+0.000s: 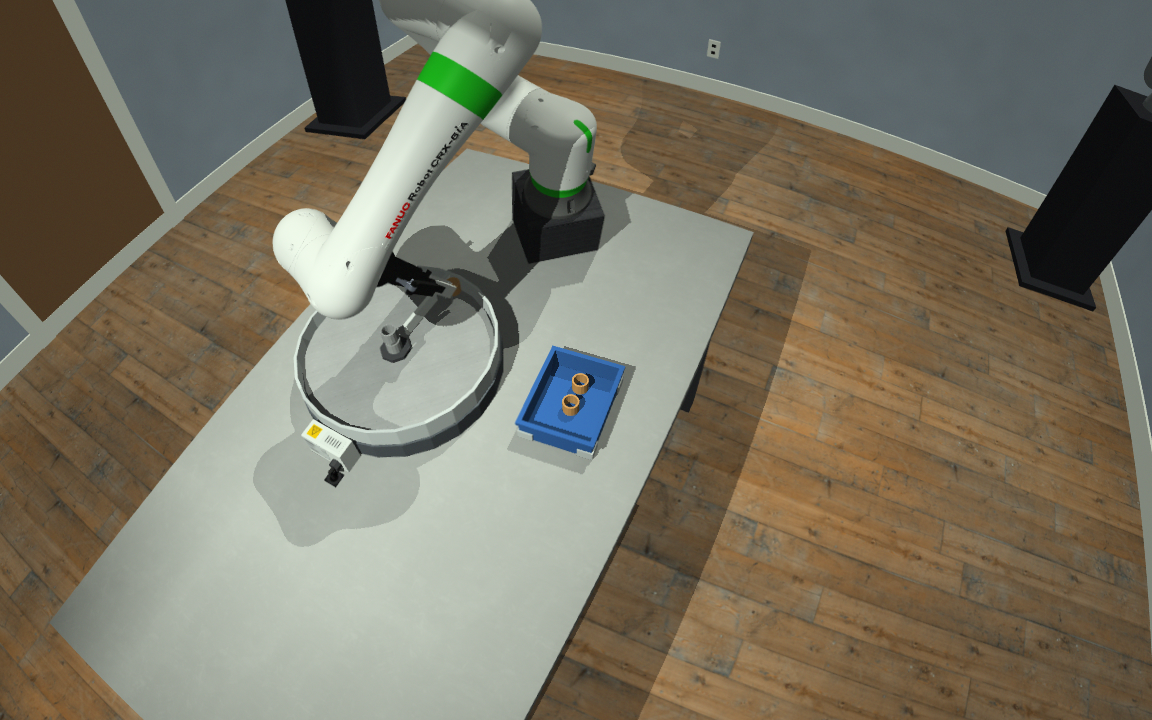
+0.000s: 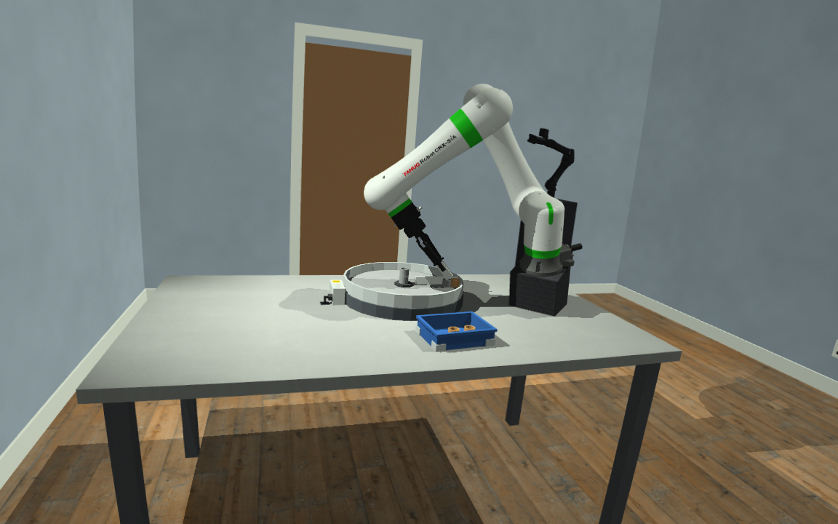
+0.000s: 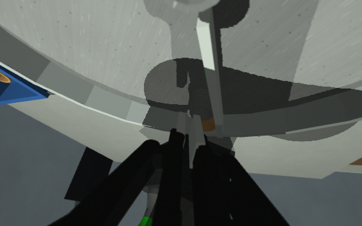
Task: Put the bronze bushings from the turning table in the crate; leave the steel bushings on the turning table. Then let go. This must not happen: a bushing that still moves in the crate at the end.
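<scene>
The turning table (image 1: 401, 437) (image 2: 402, 300) (image 3: 66, 76) has a raised grey rim. A bronze bushing (image 1: 456, 284) (image 2: 455, 282) (image 3: 208, 124) stands at its inner rim, in shadow, beside the end of a grey bar. A dark grey rounded shape (image 3: 200, 105) adjoins it in the wrist view; the shadow leaves unclear whether it is a steel bushing. My gripper (image 1: 446, 289) (image 2: 447, 269) (image 3: 186, 123) is shut and empty, tips low inside the rim, close beside that bronze bushing. The blue crate (image 1: 553, 437) (image 2: 461, 340) (image 3: 21, 95) holds two bronze bushings, one nearer (image 1: 569, 404) and one farther (image 1: 580, 382).
The grey bar (image 1: 422, 313) (image 3: 207, 48) runs from the hub post (image 1: 395, 344) (image 2: 403, 276) to the rim. A white box (image 1: 329, 443) (image 2: 337, 292) with a small black part sits outside the rim. The robot's dark base (image 1: 558, 223) (image 2: 539, 292) stands behind the crate.
</scene>
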